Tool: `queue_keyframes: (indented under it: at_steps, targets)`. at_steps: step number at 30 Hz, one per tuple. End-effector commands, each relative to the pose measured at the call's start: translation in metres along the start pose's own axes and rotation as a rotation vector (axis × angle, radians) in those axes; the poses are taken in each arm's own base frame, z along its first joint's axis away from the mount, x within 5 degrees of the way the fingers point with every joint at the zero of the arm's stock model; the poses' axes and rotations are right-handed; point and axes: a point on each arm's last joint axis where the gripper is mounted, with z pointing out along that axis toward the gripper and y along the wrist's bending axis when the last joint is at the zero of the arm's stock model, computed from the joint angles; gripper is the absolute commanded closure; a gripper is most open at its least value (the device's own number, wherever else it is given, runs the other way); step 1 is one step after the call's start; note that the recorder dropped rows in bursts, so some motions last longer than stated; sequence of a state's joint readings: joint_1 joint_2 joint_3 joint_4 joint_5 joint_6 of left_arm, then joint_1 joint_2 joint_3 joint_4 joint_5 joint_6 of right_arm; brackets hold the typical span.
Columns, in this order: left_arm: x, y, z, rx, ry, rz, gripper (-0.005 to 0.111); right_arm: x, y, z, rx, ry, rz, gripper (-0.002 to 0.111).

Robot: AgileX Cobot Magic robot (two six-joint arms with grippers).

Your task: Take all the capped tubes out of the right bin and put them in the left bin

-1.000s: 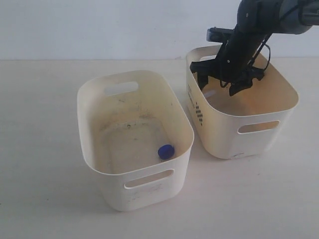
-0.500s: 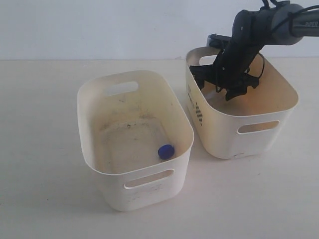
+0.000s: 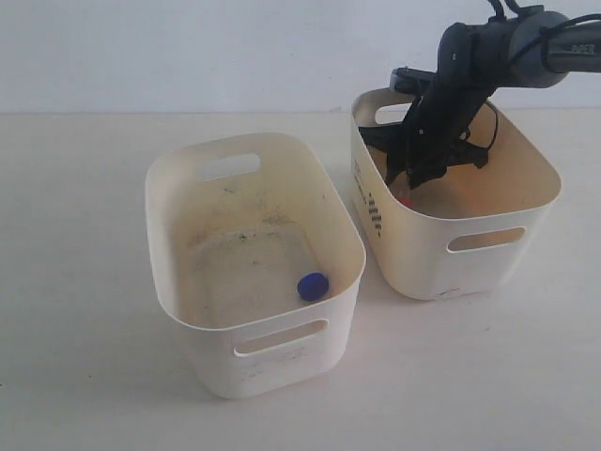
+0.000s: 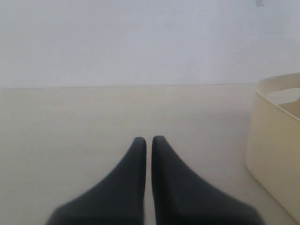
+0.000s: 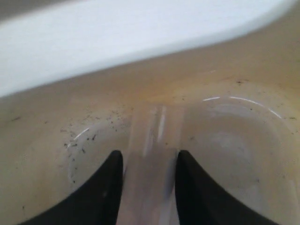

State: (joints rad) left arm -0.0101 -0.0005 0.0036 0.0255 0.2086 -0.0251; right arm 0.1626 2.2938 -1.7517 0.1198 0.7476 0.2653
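Observation:
My right gripper (image 3: 410, 178) reaches down inside the right bin (image 3: 488, 211), the cream one with dark dashes (image 3: 374, 211) on its side. In the right wrist view its fingers (image 5: 105, 187) press on both sides of a clear capped tube (image 5: 150, 136), which is blurred. An orange-red cap (image 3: 404, 200) shows just below the gripper. A blue-capped tube (image 3: 312, 286) lies on the smudged floor of the left bin (image 3: 160, 235). The left gripper (image 4: 148, 139) is shut with nothing in it, well above the table. It is outside the exterior view.
A cream bin wall (image 4: 276, 154) stands close beside the left gripper in the left wrist view. The two bins stand side by side with a narrow gap between them. The right bin's floor (image 5: 234, 140) carries dark specks.
The right gripper has dropped lower into the right bin and its fingers have drawn together on the tube. The orange-red cap now shows beneath it.

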Motion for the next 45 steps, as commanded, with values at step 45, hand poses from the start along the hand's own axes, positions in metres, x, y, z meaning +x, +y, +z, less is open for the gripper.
queue_keyframes:
  at_steps: [45]
  targets:
    - [-0.002,0.000,0.000,0.001,-0.009,-0.016,0.102,0.036,0.049,-0.241,-0.083,-0.112,-0.208,0.108]
